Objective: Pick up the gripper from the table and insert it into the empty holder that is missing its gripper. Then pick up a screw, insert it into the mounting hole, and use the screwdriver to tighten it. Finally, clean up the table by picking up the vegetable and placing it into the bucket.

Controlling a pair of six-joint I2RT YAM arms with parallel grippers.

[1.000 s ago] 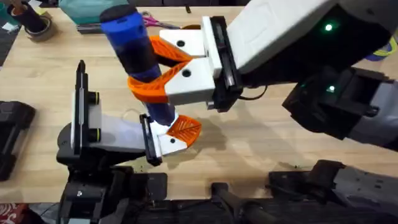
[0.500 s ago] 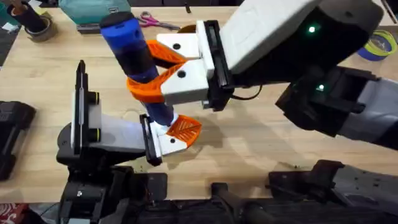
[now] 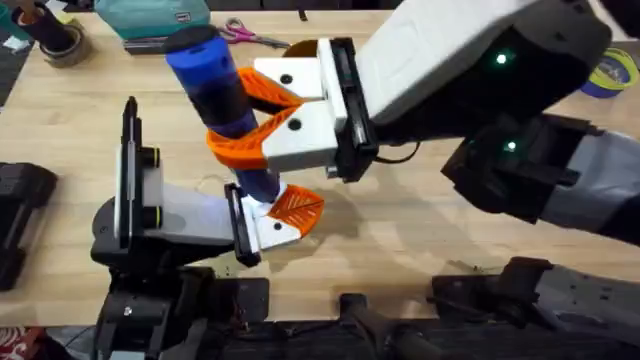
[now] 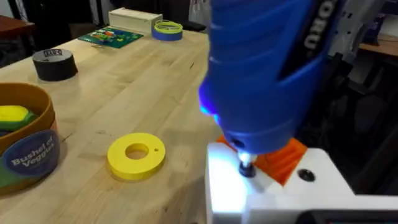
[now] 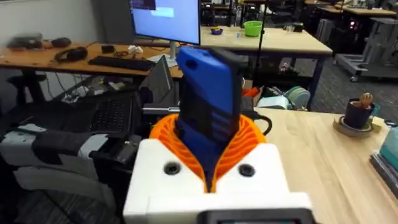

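Observation:
My right gripper (image 3: pixel 262 118) is shut on the bright blue screwdriver (image 3: pixel 222 95), which stands nearly upright between its orange fingers (image 5: pixel 245 140). The screwdriver's metal tip (image 4: pixel 246 167) presses down on the white holder (image 4: pixel 261 190), lit by its lamp. The orange ribbed gripper (image 3: pixel 297 206) sits in that holder (image 3: pixel 272 230) at the end of my left arm, where the left gripper (image 3: pixel 285 218) is. The screw is hidden under the tip. The mustard-yellow bucket (image 4: pixel 28 149) stands farther off with yellow food inside. The vegetable is in view.
A flat yellow disc with a hole (image 4: pixel 137 154) lies beside the bucket. A black tape roll (image 4: pixel 55 63), a green circuit board (image 4: pixel 115 37) and a box (image 4: pixel 135 20) sit farther back. Scissors (image 3: pixel 250 38) and a teal case (image 3: pixel 150 15) lie at the far edge.
The right gripper and the screwdriver have hardly moved, with the tip staying on the holder. The left arm has not moved.

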